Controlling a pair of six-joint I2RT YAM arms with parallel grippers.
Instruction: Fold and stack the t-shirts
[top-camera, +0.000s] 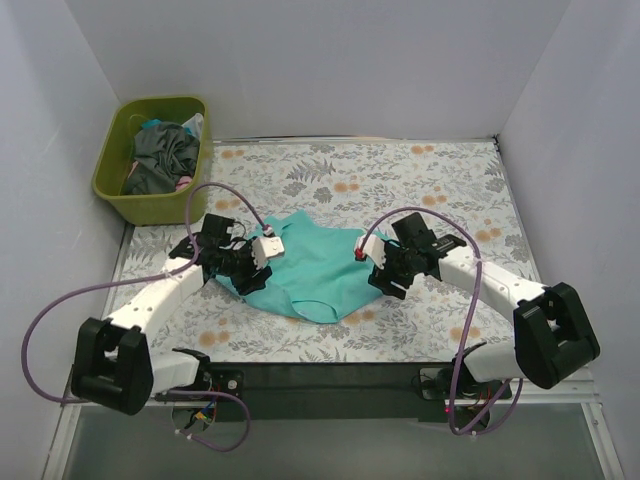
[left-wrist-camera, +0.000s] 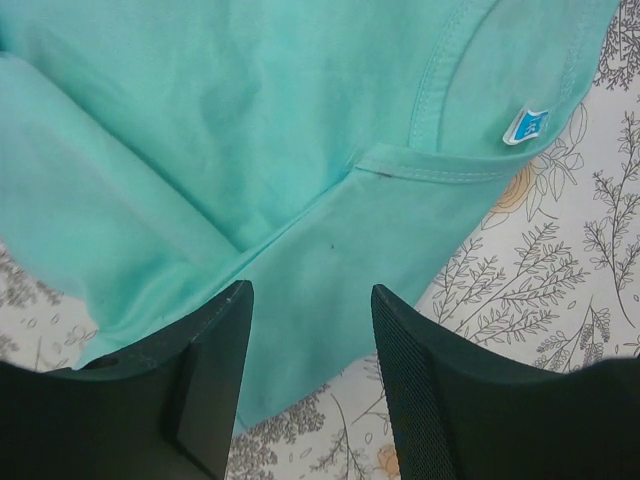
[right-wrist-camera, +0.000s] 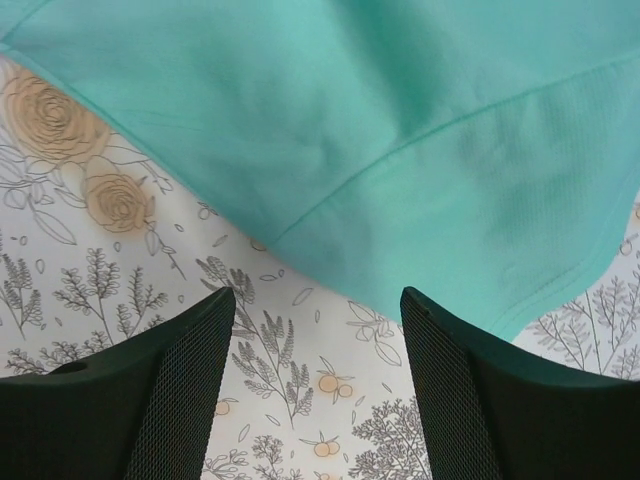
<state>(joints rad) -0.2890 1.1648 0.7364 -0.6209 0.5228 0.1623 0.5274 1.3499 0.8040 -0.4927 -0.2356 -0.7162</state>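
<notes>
A teal t-shirt (top-camera: 318, 265) lies partly folded in the middle of the flowered table. My left gripper (top-camera: 243, 266) is open over the shirt's left edge; in the left wrist view (left-wrist-camera: 310, 330) the teal cloth (left-wrist-camera: 250, 150) with its collar and a small blue-white label (left-wrist-camera: 526, 125) lies just ahead of and between the fingers. My right gripper (top-camera: 384, 272) is open at the shirt's right edge; in the right wrist view (right-wrist-camera: 317, 340) the shirt's edge (right-wrist-camera: 400, 130) lies just beyond the fingertips, with bare tabletop between them. Neither gripper holds anything.
A green basket (top-camera: 155, 160) with more crumpled clothes stands at the back left, beyond the table's corner. White walls enclose the table on three sides. The flowered tablecloth (top-camera: 400, 170) shows behind the shirt.
</notes>
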